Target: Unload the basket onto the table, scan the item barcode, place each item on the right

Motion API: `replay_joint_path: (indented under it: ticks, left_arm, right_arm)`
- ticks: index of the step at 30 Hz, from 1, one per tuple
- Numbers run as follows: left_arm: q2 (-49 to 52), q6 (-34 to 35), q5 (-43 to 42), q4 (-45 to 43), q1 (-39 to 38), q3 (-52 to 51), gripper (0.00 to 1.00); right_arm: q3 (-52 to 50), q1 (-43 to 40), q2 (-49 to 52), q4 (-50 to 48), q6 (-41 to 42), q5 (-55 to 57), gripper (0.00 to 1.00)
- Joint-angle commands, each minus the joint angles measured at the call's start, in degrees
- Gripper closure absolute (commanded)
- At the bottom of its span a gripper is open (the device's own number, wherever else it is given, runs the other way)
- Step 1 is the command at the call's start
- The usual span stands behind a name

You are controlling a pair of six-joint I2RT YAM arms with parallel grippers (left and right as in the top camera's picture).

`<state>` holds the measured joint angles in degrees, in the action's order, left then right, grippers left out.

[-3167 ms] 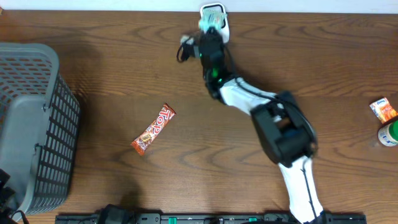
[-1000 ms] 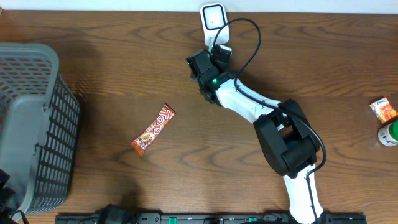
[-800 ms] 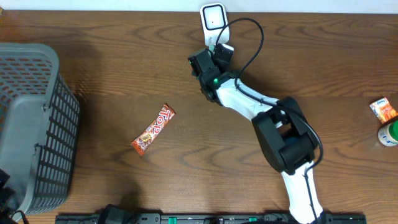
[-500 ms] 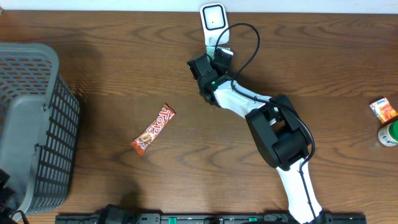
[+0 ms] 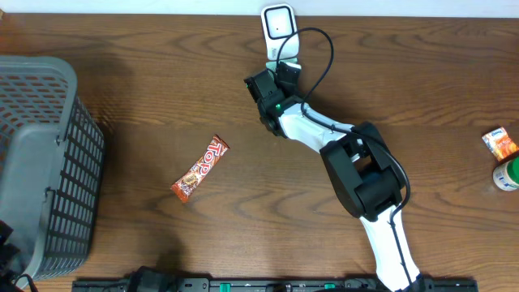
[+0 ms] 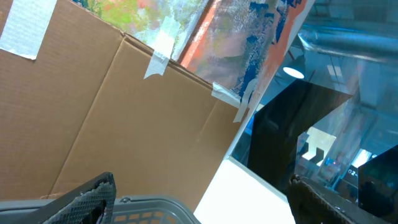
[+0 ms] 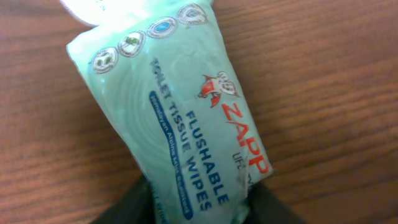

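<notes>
Overhead looks straight down on the whole surface (image 5: 122, 105). Right wrist looks down, close, at the wipes pack (image 7: 186, 118) just beyond the right hand (image 7: 199, 208), within overhead's field. Left wrist faces upward.

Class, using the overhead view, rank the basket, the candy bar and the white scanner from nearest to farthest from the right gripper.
Measured from the right gripper, which is closing on the wipes pack:
1. white scanner, just beyond it, at the far edge.
2. candy bar, mid-table, towards the left.
3. basket, at the left edge.
</notes>
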<state>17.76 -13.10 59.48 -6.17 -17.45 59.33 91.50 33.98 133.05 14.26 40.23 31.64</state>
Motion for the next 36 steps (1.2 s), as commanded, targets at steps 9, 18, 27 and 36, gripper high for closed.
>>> replay_joint_path:
  ticks: [9, 18, 27, 36]
  left_arm:
    - [0.4, 0.3, 0.6, -0.1, -0.1, -0.2, 0.12]
    - [0.4, 0.3, 0.6, -0.1, -0.1, -0.2, 0.12]
    - [0.4, 0.3, 0.6, -0.1, -0.1, -0.2, 0.12]
    - [0.4, 0.3, 0.6, -0.1, -0.1, -0.2, 0.12]
  right_arm:
    - [0.5, -0.7, -15.4, 6.8, -13.6, -2.2, 0.97]
    - [0.5, -3.1, -16.6, 1.1, -14.2, -4.0, 0.99]
    - [0.5, -9.2, -10.6, -11.3, -13.5, -18.7, 0.99]
    - [0.5, -9.6, -5.4, -15.4, -14.7, -22.2, 0.99]
